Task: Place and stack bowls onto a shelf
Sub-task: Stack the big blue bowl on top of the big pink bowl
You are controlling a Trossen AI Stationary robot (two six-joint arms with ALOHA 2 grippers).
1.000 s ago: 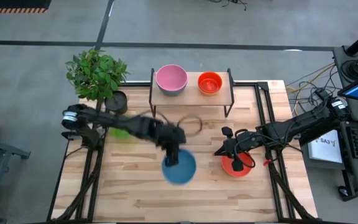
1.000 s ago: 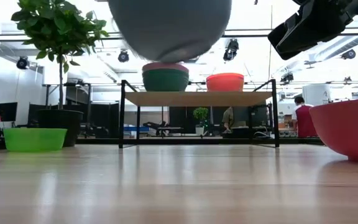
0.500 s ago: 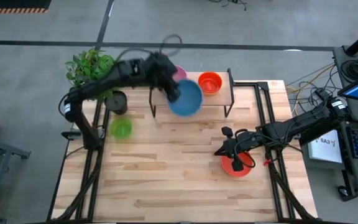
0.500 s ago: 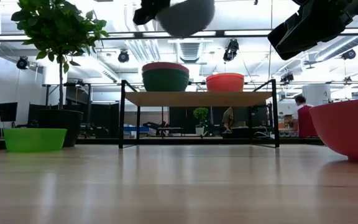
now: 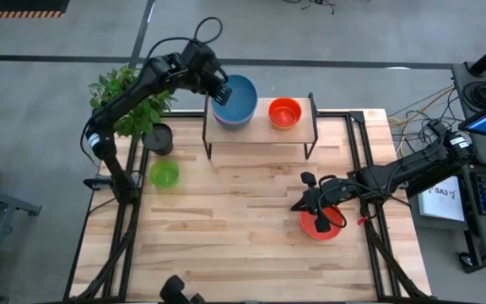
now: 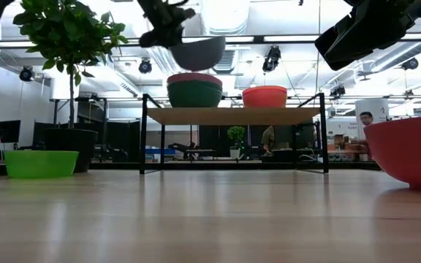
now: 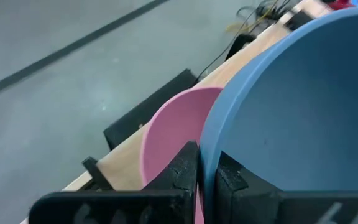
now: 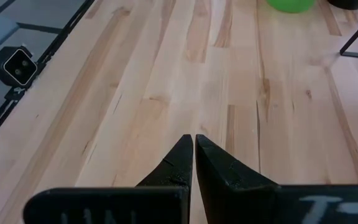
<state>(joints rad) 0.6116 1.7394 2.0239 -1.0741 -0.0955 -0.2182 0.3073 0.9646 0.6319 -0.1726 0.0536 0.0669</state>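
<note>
A blue bowl (image 5: 236,101) hangs in my left gripper (image 5: 219,91) over the left end of the shelf (image 5: 260,133). In the low view the blue bowl (image 6: 198,51) sits just above a pink bowl (image 6: 194,77) nested in a teal bowl (image 6: 194,95) on the shelf top (image 6: 232,115). An orange bowl (image 5: 284,112) stands on the shelf's right half. A lime green bowl (image 5: 164,175) and a red bowl (image 5: 321,225) rest on the table. My right gripper (image 5: 297,205) is shut, in the air beside the red bowl. My left gripper pinches the blue bowl's rim (image 7: 207,146), one finger (image 7: 229,180) inside the bowl and the other finger (image 7: 185,168) outside. It comes at the rim from the table's left, slanting down. The bowl is lifted clear, roughly upright, above the pink bowl (image 7: 173,130).
A potted plant (image 5: 129,100) with a dark pot (image 5: 157,138) stands at the table's far left corner, close to my left arm. The shelf's black legs (image 6: 144,135) frame its ends. Bare wood (image 8: 166,93) lies between the green and red bowls. A person (image 6: 366,120) is in the room behind.
My left gripper has carried the blue bowl from above the table's middle up and toward the far edge, swinging over the shelf. It now holds the bowl over the pink bowl at the shelf's left end. It has stayed shut on the rim.
</note>
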